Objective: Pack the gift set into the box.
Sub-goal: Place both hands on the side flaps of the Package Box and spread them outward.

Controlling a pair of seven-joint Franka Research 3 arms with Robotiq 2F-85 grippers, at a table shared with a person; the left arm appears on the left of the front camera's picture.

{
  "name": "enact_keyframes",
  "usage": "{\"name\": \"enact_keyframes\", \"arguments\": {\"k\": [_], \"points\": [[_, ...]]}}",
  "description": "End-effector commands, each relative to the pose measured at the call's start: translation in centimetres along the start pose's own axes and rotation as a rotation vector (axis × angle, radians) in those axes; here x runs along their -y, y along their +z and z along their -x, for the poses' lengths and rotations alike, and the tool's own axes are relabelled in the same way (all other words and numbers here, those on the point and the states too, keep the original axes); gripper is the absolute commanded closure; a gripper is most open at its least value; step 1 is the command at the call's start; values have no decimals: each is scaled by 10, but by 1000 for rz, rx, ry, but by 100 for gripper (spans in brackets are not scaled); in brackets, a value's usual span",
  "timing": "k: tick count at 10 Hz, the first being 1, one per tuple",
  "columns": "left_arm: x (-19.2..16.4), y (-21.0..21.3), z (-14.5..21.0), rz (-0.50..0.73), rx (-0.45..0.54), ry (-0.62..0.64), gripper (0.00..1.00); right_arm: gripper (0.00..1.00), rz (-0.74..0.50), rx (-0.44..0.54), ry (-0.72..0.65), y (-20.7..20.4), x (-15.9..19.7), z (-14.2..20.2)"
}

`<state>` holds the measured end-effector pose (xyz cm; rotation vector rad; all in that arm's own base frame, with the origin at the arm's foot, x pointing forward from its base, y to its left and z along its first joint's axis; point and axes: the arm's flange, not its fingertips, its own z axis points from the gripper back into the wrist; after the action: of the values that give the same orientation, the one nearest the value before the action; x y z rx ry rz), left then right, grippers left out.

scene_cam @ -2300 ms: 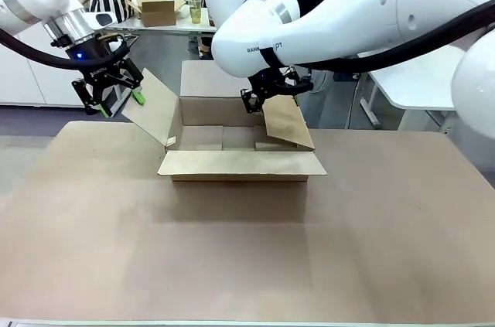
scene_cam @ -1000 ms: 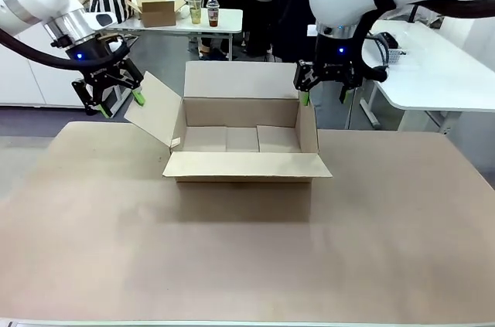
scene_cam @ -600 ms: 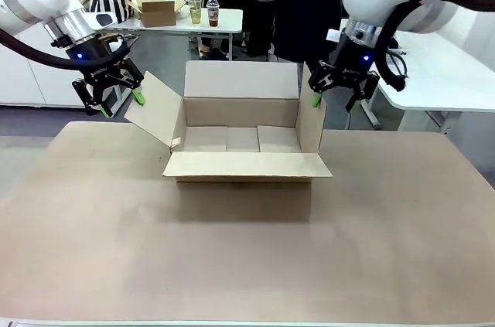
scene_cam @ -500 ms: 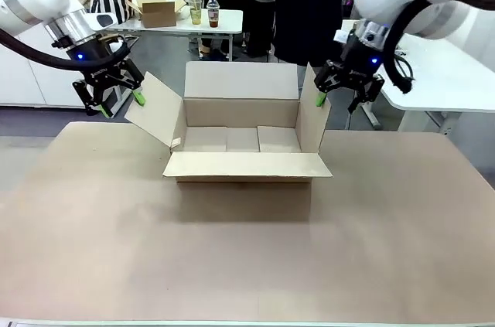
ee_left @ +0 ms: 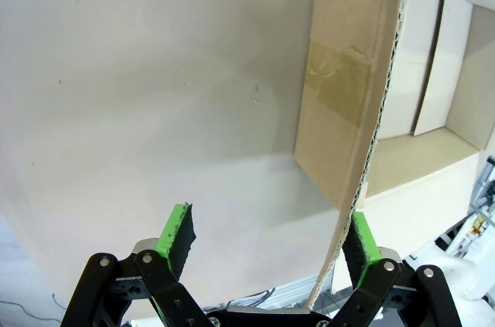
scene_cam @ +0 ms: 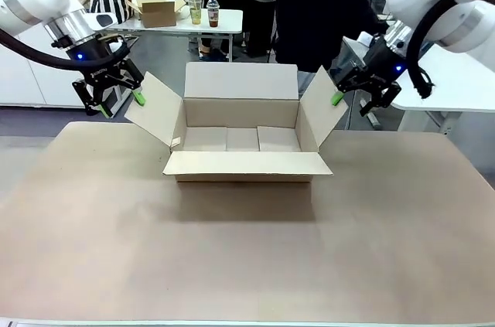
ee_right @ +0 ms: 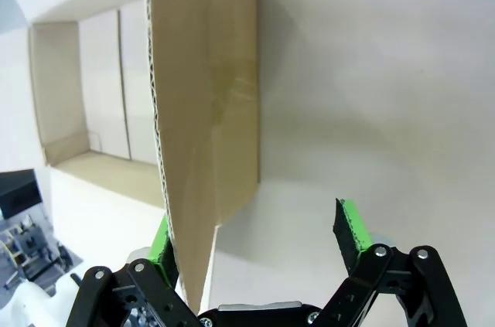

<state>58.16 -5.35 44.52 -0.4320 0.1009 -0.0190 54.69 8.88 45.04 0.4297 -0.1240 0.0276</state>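
Two tools, both with jaws spread wide, flank the box [scene_cam: 241, 113], which sits open on the tabletop [scene_cam: 247, 257], middle and toward the far side. My left tool [scene_cam: 121, 104] hangs at the outer edge of the left flap [scene_cam: 155, 110]. On its wrist camera I see that flap's edge lying against one green pad [ee_left: 360, 240], the other pad apart from it. My right tool [scene_cam: 360, 101] straddles the right flap [scene_cam: 323, 110] the same way, the cardboard against one pad [ee_right: 162, 243]. Both flaps lean outward. I see bare cardboard on the box floor.
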Motion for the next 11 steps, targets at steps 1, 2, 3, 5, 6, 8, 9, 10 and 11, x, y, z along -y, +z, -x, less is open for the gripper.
{"name": "enact_keyframes", "arguments": {"k": [1, 2, 3, 5, 6, 8, 9, 10, 11], "points": [[1, 1, 2, -18, 7, 15, 0, 0, -50, 30, 25, -18, 19, 3], [1, 1, 2, -18, 7, 15, 0, 0, -55, 28, 24, -28, 27, 3], [1, 1, 2, -18, 7, 15, 0, 0, -79, 21, 21, -36, 36, 3], [1, 1, 2, -18, 7, 15, 0, 0, -191, 52, 42, -44, 49, 6], [1, 1, 2, -18, 7, 15, 0, 0, -58, -2, -3, -37, 32, 0], [1, 1, 2, -18, 7, 15, 0, 0, -58, -2, -3, -37, 32, 0], [1, 1, 2, -18, 7, 15, 0, 0, -58, -2, -3, -37, 32, 0], [1, 1, 2, -18, 7, 15, 0, 0, -58, -2, -3, -37, 32, 0], [1, 1, 2, -18, 7, 15, 0, 0, -58, -2, -3, -37, 32, 0]]}}
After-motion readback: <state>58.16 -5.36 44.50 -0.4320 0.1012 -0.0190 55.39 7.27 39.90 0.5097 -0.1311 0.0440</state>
